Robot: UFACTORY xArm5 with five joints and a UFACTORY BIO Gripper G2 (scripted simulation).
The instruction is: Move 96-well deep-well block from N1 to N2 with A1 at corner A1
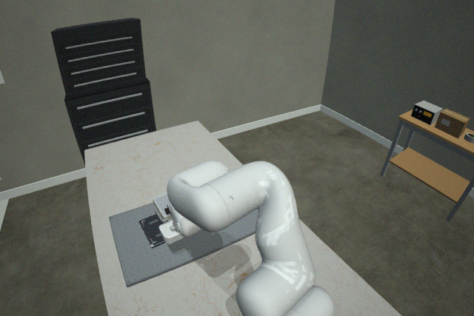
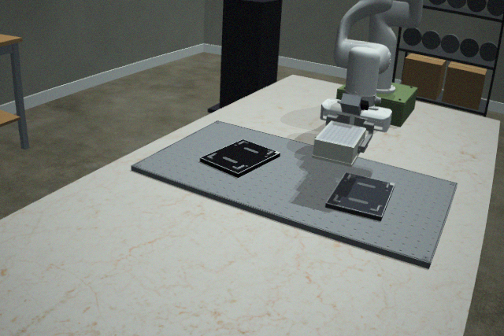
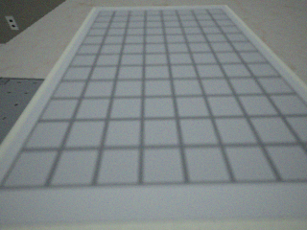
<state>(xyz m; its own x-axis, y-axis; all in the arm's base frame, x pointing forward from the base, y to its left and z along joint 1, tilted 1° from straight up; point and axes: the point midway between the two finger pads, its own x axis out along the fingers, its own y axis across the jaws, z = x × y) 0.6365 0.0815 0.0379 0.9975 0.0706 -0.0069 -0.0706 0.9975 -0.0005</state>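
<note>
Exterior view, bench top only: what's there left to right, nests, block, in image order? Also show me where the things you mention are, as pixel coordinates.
Left to right in the exterior view: empty plate nest N1 [image 2: 240, 157], deep-well block [image 2: 335, 153] in the end effector [image 2: 343, 141] above the board, empty plate nest N2 [image 2: 361, 194] [image 1: 152, 232].
</note>
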